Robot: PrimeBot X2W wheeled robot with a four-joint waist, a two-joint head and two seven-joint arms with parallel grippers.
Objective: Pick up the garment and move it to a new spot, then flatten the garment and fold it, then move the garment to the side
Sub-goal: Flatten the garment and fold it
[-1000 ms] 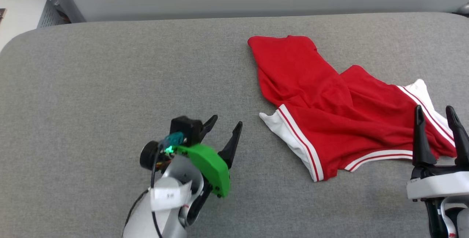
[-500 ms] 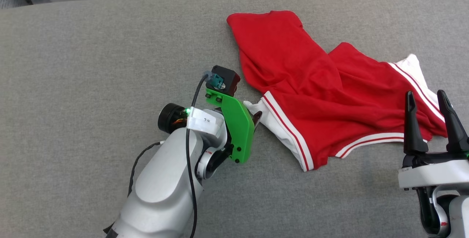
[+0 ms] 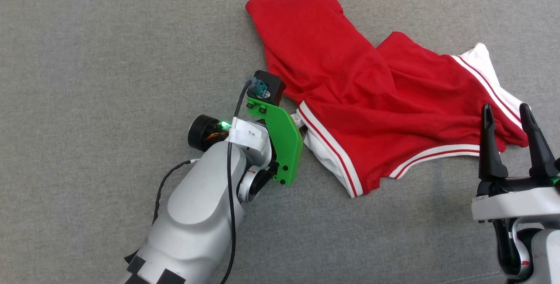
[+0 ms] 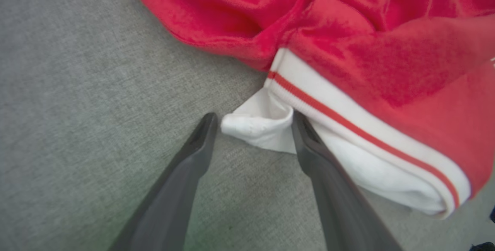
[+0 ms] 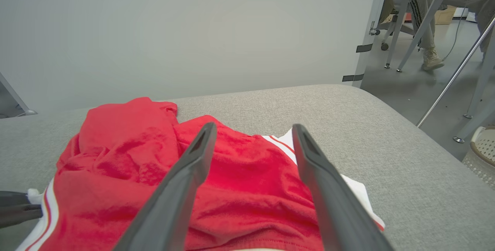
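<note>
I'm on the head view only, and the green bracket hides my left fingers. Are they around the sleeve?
Observer: The left wrist view shows the left gripper open. The garment's white sleeve tip lies between its fingers, not pinched.
Operator: Anything past the table on my right?
Observer: The right wrist view shows a person's leg and shoe beyond the table's rounded corner.

- The left forearm is cased in smooth silver-grey and marked with black squares at its near end.
- A black cable is run along it to a teal connector.
- A green bracket is fastened with dark screws.
- Long, dark, tapered fingers are set on the white base of the right gripper.
</note>
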